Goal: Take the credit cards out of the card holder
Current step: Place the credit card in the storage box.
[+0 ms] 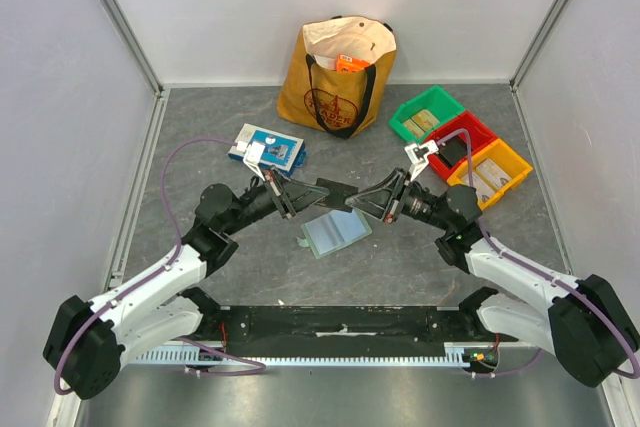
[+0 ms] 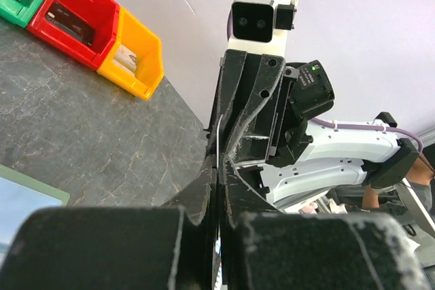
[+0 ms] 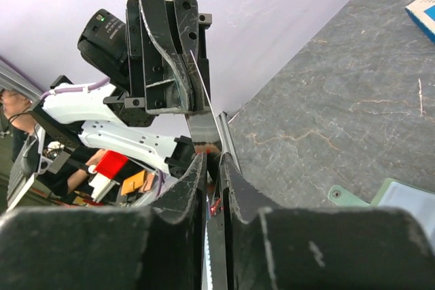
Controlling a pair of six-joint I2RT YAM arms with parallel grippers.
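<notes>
A black credit card (image 1: 335,192) is held above the table between both grippers, edge-on in the wrist views. My left gripper (image 1: 305,194) is shut on its left end; the thin card edge (image 2: 219,147) runs between its jaws (image 2: 219,185). My right gripper (image 1: 365,199) is shut on the other end, its jaws (image 3: 214,162) closed round the glossy card (image 3: 202,127). The pale green card holder (image 1: 336,232) lies open and flat on the table just below the card, its bluish inner pockets up. It also shows in the left wrist view (image 2: 27,198) and the right wrist view (image 3: 401,195).
A mustard tote bag (image 1: 338,72) stands at the back. A blue-and-white flat box (image 1: 267,147) lies behind the left gripper. Green (image 1: 427,114), red (image 1: 462,144) and yellow (image 1: 490,172) bins sit at the back right, behind the right arm.
</notes>
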